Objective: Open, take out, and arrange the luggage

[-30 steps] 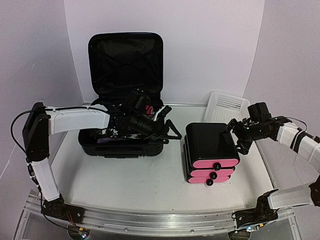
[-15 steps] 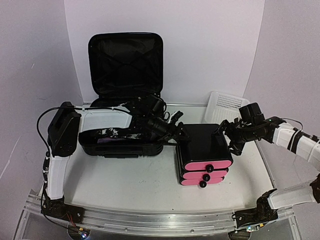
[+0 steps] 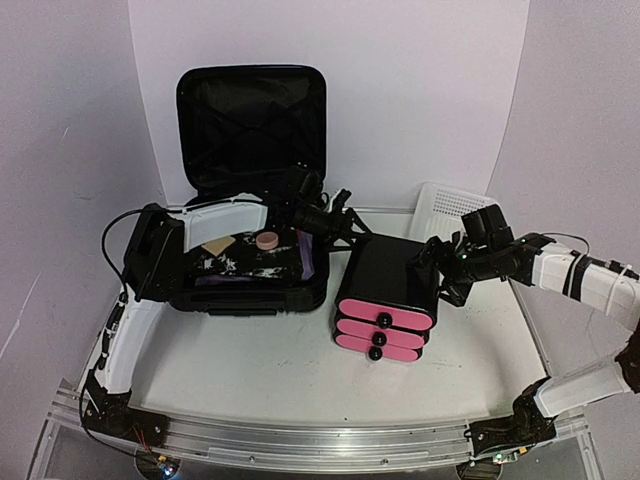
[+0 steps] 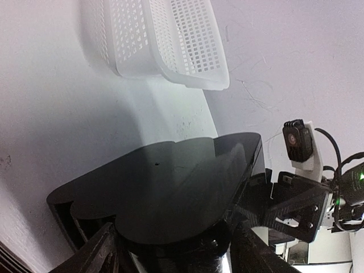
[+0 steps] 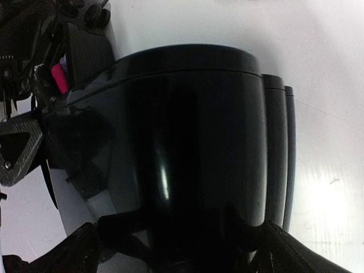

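The luggage (image 3: 245, 275) is a large black suitcase at the back left, with its lid (image 3: 250, 120) upright and small items inside. A black box with pink drawer fronts (image 3: 385, 290) stands to its right. My left gripper (image 3: 345, 225) is at the box's rear left corner. In the left wrist view its jaws are partly open, with the box top (image 4: 170, 193) between them. My right gripper (image 3: 440, 265) is at the box's right end. In the right wrist view its jaws are spread wide around the box (image 5: 193, 142).
A white mesh basket (image 3: 450, 210) lies tilted against the back wall, behind the box on the right. It also shows in the left wrist view (image 4: 165, 40). The metal rail (image 3: 300, 440) runs along the table's near edge.
The pink-fronted box has slid left toward the suitcase with my right gripper at its right end. My left gripper has moved from beside the suitcase to the box's rear corner.
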### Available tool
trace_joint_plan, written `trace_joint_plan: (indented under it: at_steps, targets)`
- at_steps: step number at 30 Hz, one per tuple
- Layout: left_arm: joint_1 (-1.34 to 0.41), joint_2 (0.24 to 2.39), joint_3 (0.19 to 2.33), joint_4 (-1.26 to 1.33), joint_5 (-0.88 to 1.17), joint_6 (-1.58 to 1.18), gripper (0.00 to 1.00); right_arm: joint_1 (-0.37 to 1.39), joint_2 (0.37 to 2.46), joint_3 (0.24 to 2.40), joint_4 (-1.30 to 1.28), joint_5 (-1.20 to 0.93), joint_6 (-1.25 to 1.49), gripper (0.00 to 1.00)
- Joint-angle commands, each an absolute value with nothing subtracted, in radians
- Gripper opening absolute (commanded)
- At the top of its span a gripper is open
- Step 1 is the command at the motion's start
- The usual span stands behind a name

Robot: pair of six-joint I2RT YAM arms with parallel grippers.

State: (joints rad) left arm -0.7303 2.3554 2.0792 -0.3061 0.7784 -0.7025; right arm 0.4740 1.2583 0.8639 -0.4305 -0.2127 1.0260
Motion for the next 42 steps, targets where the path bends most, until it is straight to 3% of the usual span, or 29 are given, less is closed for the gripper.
trace_joint_plan:
  at_steps: [1,6,12,17,21,25,30,33,35,39,42]
  targets:
    - [-0.752,2.390,2.226,-0.254,0.815,-0.644,0.67,0.512,1.283,0.871,-0.440,-0.275,0.958,0.98]
    - [-0.719,2.335,2.259,-0.449,0.732,-0.507,0.81,0.513,1.284,0.947,-0.580,-0.241,0.759,0.98]
    - [-0.683,2.097,2.135,-0.652,0.580,-0.305,0.97,0.512,1.268,1.070,-0.858,-0.085,0.490,0.98]
    - [-0.704,1.827,1.844,-0.635,0.475,-0.232,0.99,0.512,1.252,1.112,-0.909,-0.076,0.405,0.98]
    - [-0.795,1.615,1.540,-0.463,0.340,-0.210,0.97,0.513,1.283,1.154,-0.947,-0.073,0.369,0.98]
    - [-0.916,1.416,1.192,-0.135,0.249,-0.292,0.86,0.512,1.297,1.180,-0.956,-0.052,0.339,0.98]
    - [-1.100,1.462,1.109,-0.005,0.090,-0.387,0.71,0.512,1.336,1.207,-0.956,-0.069,0.338,0.98]
    - [-1.163,1.537,1.115,0.089,0.077,-0.437,0.69,0.512,1.357,1.201,-0.953,-0.101,0.348,0.98]
    - [-1.210,1.592,1.135,0.124,0.065,-0.427,0.71,0.513,1.369,1.195,-0.952,-0.106,0.356,0.98]
    - [-1.249,1.712,1.201,0.126,0.034,-0.478,0.84,0.514,1.358,1.177,-0.951,-0.112,0.369,0.98]
    - [-1.250,1.767,1.237,0.123,0.010,-0.536,0.86,0.513,1.334,1.155,-0.946,-0.112,0.376,0.98]
